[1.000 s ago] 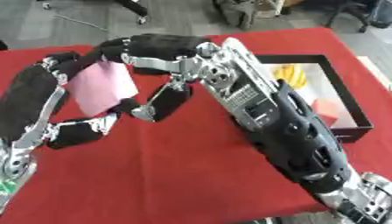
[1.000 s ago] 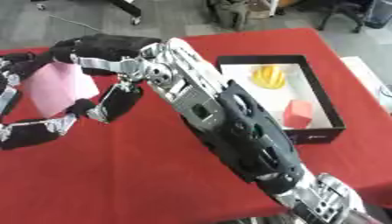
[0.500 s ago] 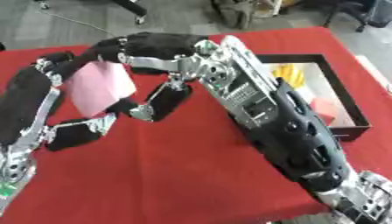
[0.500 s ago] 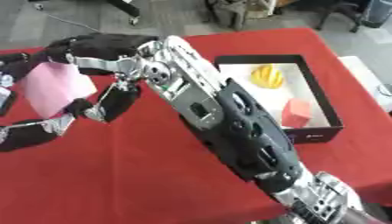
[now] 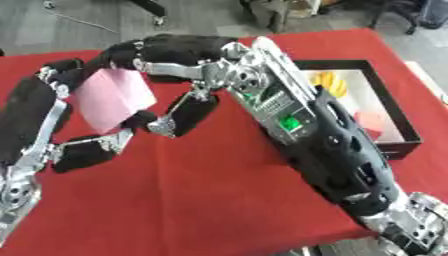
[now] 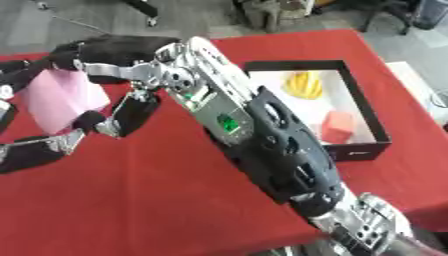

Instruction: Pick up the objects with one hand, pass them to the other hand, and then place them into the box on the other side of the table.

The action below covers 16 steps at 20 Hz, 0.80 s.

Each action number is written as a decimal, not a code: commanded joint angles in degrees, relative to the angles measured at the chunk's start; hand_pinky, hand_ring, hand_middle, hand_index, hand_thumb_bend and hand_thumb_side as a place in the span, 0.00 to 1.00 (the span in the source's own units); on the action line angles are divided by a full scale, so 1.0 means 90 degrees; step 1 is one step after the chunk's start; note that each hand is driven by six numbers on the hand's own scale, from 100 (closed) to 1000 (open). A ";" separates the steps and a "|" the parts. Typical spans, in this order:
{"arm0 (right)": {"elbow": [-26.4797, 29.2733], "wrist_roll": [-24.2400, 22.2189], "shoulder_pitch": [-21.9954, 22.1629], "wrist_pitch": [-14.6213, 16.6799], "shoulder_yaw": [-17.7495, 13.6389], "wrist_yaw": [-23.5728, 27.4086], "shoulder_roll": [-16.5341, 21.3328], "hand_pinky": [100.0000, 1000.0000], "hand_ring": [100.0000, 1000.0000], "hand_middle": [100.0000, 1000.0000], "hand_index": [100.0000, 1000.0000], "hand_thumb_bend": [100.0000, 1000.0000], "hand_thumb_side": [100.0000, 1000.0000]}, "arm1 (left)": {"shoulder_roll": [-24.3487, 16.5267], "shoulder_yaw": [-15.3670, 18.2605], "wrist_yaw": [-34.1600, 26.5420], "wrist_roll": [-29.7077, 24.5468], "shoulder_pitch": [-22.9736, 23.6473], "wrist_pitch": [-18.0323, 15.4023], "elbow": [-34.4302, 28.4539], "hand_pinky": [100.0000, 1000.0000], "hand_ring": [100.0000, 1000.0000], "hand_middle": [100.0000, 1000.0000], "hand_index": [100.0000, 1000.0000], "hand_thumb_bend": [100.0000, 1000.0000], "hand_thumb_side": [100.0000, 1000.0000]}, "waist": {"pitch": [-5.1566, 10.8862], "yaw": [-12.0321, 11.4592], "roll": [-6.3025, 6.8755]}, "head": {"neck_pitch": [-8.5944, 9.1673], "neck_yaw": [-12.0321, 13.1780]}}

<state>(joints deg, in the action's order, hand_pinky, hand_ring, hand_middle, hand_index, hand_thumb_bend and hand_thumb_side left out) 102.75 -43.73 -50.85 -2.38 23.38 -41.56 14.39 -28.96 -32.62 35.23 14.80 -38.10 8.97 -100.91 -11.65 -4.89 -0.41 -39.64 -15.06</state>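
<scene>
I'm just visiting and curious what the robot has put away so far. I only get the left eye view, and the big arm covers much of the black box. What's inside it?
Observer: The right eye view shows a yellow object whole, at the far end of the box.
Operator: I also see a bit of red poking out behind the arm. What is that?
Observer: That is an orange-red block. It lies toward the near end of the box, apart from the yellow object.
</scene>
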 commanded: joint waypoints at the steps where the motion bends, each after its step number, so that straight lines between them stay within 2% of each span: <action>1: -0.0298 -0.0012 -0.0035 -0.0035 0.0032 -0.0180 0.0153 0.99 1.00 0.92 1.00 0.00 0.00 | 0.0012 -0.0069 -0.0130 0.0083 -0.0173 -0.0317 -0.0327 0.53 0.40 0.40 0.70 0.00 0.30 | 0.0148 -0.0007 0.0016 | 0.0002 0.0010; 6: -0.0432 -0.0021 -0.0061 -0.0025 0.0043 -0.0195 0.0146 0.99 1.00 0.90 1.00 0.00 0.00 | 0.0002 -0.0130 -0.0252 0.0035 -0.0173 -0.0687 -0.0271 0.53 0.40 0.40 0.71 0.00 0.30 | 0.0155 -0.0009 0.0009 | 0.0013 0.0017; 10: -0.0476 0.0027 -0.0063 -0.0078 0.0059 -0.0185 0.0141 0.98 1.00 0.86 1.00 0.00 0.00 | 0.0001 -0.0140 -0.0256 0.0021 -0.0163 -0.0810 -0.0243 0.54 0.40 0.41 0.72 0.00 0.30 | 0.0156 -0.0009 0.0008 | 0.0016 0.0021; 12: -0.0491 0.0052 -0.0062 -0.0082 0.0070 -0.0177 0.0138 0.97 1.00 0.81 0.91 0.00 0.00 | 0.0000 -0.0144 -0.0264 0.0029 -0.0155 -0.0849 -0.0236 0.54 0.41 0.41 0.73 0.00 0.30 | 0.0155 -0.0008 0.0010 | 0.0021 0.0018; 16: -0.0516 0.0276 -0.0053 -0.0211 0.0054 -0.0088 0.0134 0.88 1.00 0.59 0.69 0.00 0.00 | 0.0003 -0.0144 -0.0196 0.0006 -0.0148 -0.0904 -0.0217 0.56 0.42 0.44 0.75 0.00 0.25 | 0.0154 0.0003 0.0011 | 0.0027 0.0019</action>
<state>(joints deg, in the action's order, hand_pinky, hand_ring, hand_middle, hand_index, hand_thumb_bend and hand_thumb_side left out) 100.37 -42.06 -50.88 -3.63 24.10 -41.47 14.40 -29.46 -33.29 33.53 14.44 -37.86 2.62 -99.56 -11.63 -4.90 -0.45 -39.64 -14.89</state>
